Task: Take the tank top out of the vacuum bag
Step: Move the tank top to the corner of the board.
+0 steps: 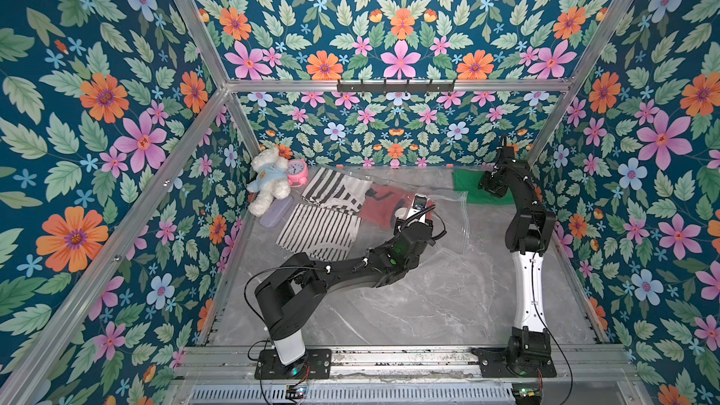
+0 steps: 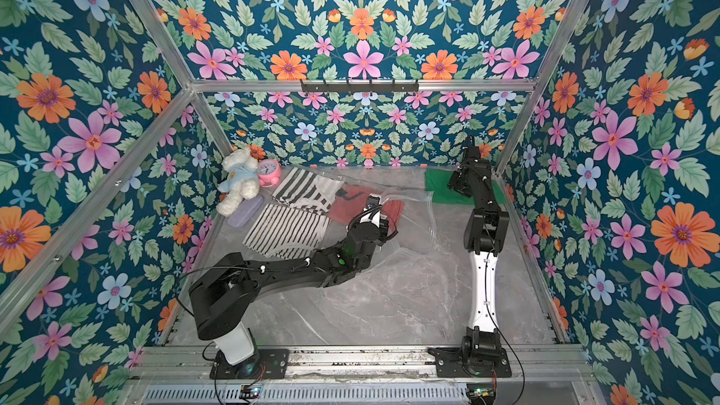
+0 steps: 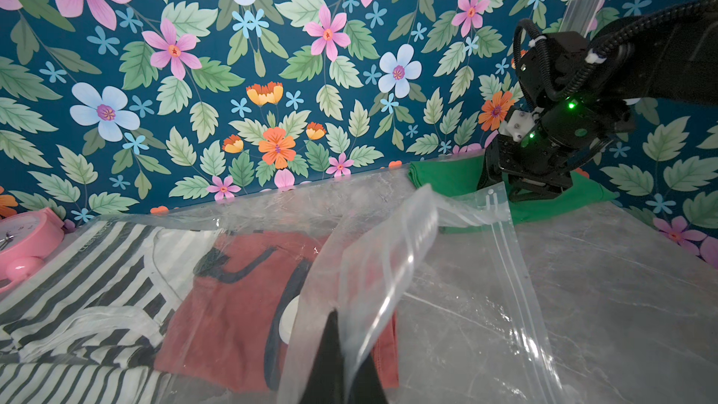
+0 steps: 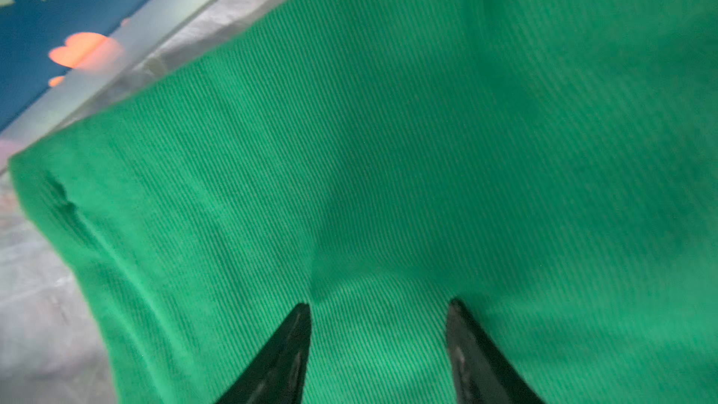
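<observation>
Flowered walls (image 1: 117,111) on a silver frame (image 1: 389,85) close me in on three sides, and a grey marbled worktop (image 1: 428,305) lies under both my arms. The vacuum bag (image 1: 448,224) lies flat across the far half of the worktop. Its long axis runs from the far left corner towards the right edge, and its zip strip (image 3: 516,266) faces that edge, running near to far. My left claw (image 3: 335,328) is pinched together on a loose flap of the bag's plastic and holds it up off the worktop.

Striped clothes (image 1: 319,231) fill the bag's left end, with a red garment (image 3: 233,305) beside them. A green ribbed top (image 1: 467,188) lies outside the bag in the far right corner. My right claw (image 4: 379,305) is over it, jaws apart, tips at the cloth.

A white teddy bear (image 1: 269,181) and a pink alarm clock (image 1: 298,173) sit in the far left corner. The bag's round white valve cap (image 1: 401,212) sits just by my left claw.
</observation>
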{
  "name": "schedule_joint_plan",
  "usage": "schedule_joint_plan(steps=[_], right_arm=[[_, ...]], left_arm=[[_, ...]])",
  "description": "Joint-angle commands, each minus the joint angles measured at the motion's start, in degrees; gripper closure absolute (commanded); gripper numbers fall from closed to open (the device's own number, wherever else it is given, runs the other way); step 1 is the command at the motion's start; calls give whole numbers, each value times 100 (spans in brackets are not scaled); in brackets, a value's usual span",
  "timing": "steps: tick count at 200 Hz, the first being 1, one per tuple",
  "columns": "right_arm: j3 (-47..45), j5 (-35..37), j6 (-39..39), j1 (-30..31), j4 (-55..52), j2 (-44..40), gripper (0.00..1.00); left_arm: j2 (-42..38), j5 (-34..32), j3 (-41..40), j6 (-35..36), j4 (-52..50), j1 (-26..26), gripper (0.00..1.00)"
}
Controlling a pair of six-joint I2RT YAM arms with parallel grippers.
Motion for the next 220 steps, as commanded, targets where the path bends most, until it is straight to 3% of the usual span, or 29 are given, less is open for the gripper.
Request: schedule_joint_plan(steps=[1, 94, 137, 158, 184, 220], right_arm=[[-63, -430, 109, 30, -299, 65, 42], [-162, -114, -246, 40, -340, -952, 39], [-585, -29, -342, 85, -590, -1878, 39], [-2175, -115, -240, 183, 85, -3058, 39], [-5143, -537, 311, 221, 2154, -4883, 39], [-7901, -1040, 1143, 231, 4041, -6747, 39]], left_arm=[[-16, -47, 34, -40, 44, -15, 100], [-1, 50, 49, 9, 94, -25, 99], [101, 212, 177, 51, 76, -24, 98], [239, 279, 303, 83, 44, -24, 100], [338, 363, 400, 6, -11, -24, 100], [500, 421, 453, 13, 56, -23, 100]])
